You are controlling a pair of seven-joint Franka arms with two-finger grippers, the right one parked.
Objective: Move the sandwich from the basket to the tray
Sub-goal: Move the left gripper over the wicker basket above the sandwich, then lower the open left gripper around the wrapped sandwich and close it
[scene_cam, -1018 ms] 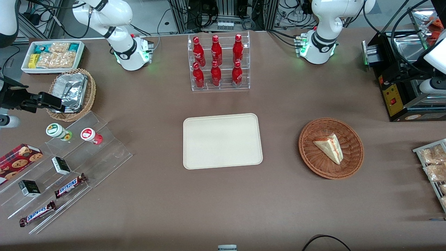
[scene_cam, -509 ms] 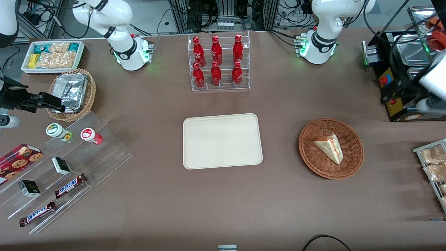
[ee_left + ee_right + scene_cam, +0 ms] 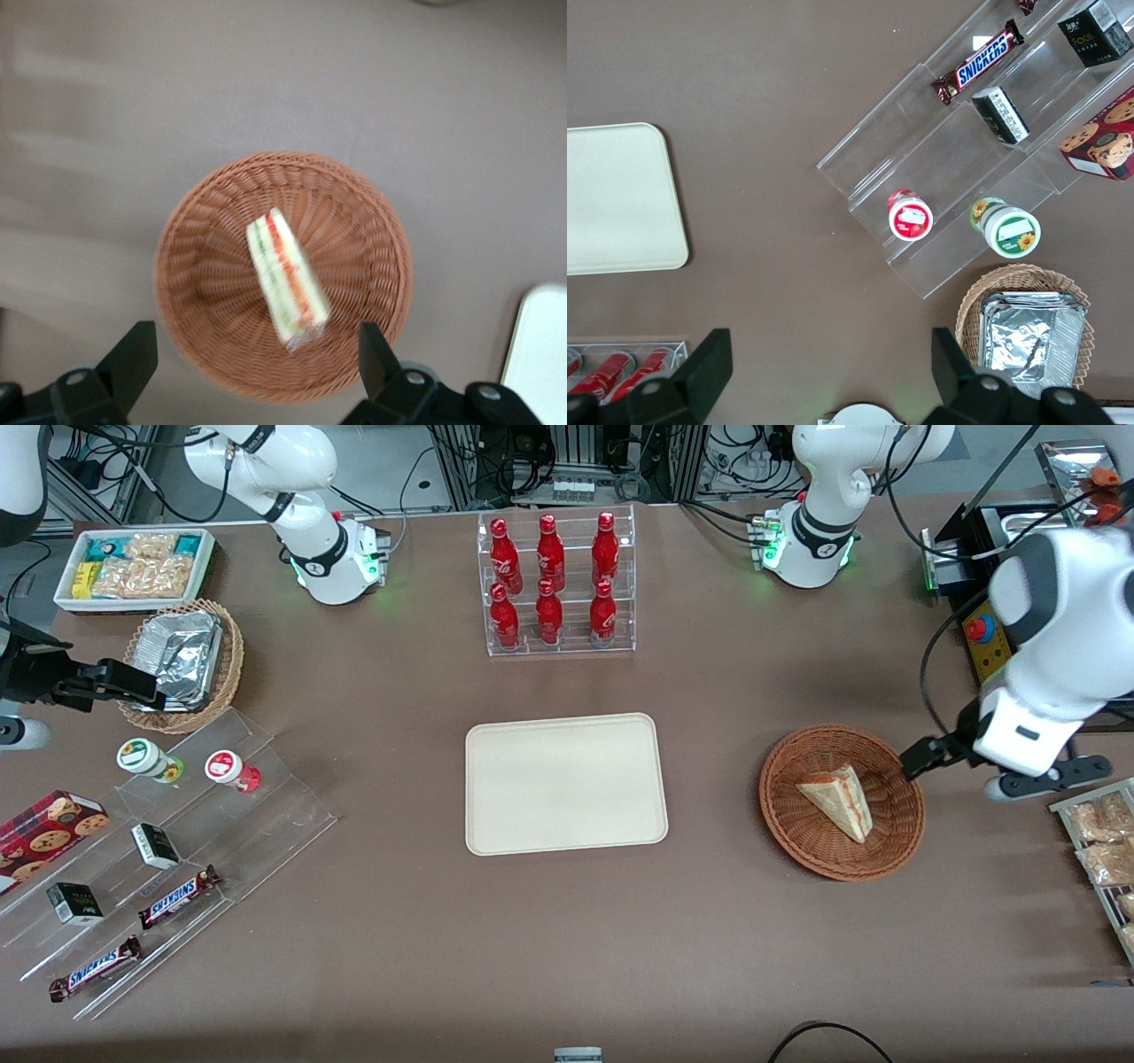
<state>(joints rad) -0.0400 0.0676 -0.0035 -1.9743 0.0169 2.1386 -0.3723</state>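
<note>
The sandwich (image 3: 837,801) lies in the basket (image 3: 799,837), which sits on the bench (image 3: 567,921) beside the tray (image 3: 565,783), toward the working arm's end. The tool (image 3: 257,363) hangs above the basket, its fingers (image 3: 133,354) spread wide and gripping nothing.

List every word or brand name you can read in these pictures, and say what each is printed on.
"SNICKERS": chocolate bar on the clear stepped shelf.
"SNICKERS": second bar, nearer the camera.
Red bottles, small dark boxes and cup lids: print unreadable.
Gripper, open above the basket: no text.
</note>
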